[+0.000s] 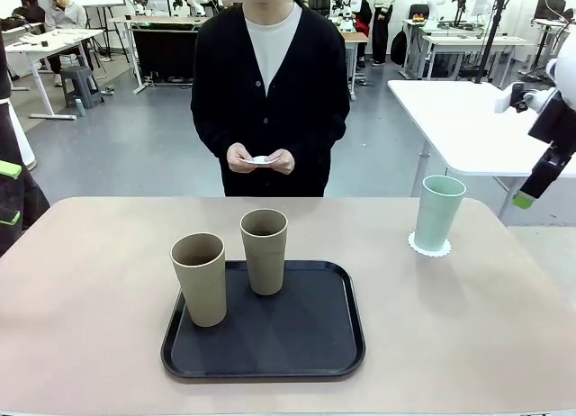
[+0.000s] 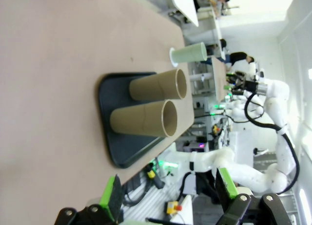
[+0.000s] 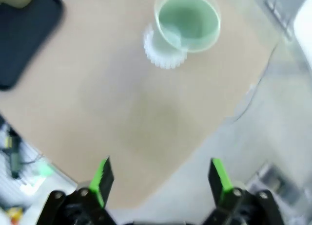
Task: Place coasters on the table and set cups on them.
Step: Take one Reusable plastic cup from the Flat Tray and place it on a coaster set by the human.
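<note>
A mint green cup [image 1: 438, 211] stands on a lacy white coaster [image 1: 430, 246] at the far right of the beige table [image 1: 90, 290]. Two tan cups [image 1: 199, 279] [image 1: 264, 251] stand upright on the black tray [image 1: 306, 344]. The person across the table holds another white coaster [image 1: 261, 159] in both hands. My right gripper [image 1: 531, 193] hangs in the air beyond the table's right edge; its wrist view shows it open [image 3: 161, 178] and empty, with the mint cup [image 3: 187, 23] and its coaster [image 3: 163, 57] below. My left gripper [image 2: 169, 191] is open and empty at the table's left edge [image 1: 9, 194].
The tray [image 2: 109, 137] lies at the middle front of the table, with bare tabletop to its left and right. A white table [image 1: 459, 119] stands behind the right corner. The right wrist view shows the table's edge and floor [image 3: 273, 118] beside the mint cup.
</note>
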